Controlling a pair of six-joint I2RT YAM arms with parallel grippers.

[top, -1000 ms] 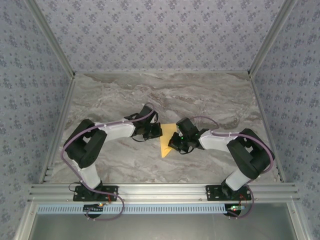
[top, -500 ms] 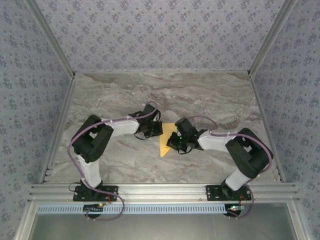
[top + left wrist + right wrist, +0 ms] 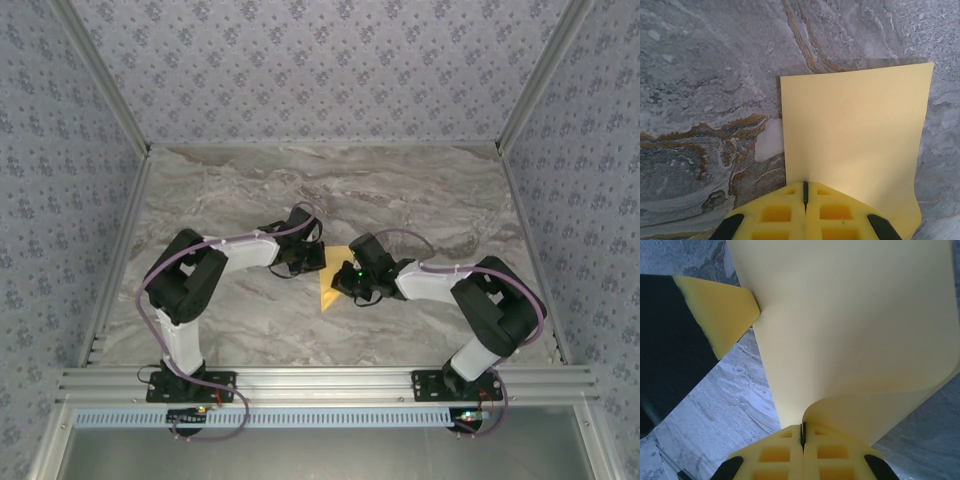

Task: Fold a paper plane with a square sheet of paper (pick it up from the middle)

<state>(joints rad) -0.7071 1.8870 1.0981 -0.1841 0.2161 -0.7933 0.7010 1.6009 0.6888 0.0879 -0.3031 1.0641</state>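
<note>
1. On my overhead feed, both arms reach in toward the middle of the marble table (image 3: 420, 190), with their wrists close together.
2. The square sheet of paper (image 3: 327, 298) sits between the two wrists, near the centre of the table. From above I see a yellow strip of it between the two gripper heads, with a pointed end poking out below them.
3. The left gripper (image 3: 805, 186) is clenched, its two yellow fingers pressed together with only a thin dark seam between them. The near edge of the sheet runs in at the fingertips, so I read it as pinching that edge.
4. From the left wrist camera, the sheet spreads away from the fingers as a smooth rectangle-like panel. Its far edge casts a soft shadow on the marble, so the paper is off the surface there.
5. The right gripper (image 3: 802, 429) is also clamped, with the paper caught at its fingertips. The sheet curls up and over from that pinch in a broad bend.
6. In the right wrist camera, a yellow fingertip (image 3: 725, 310) of the left gripper touches the sheet's far-left edge.
7. I cannot make out any sharp crease, only the curve.
</note>
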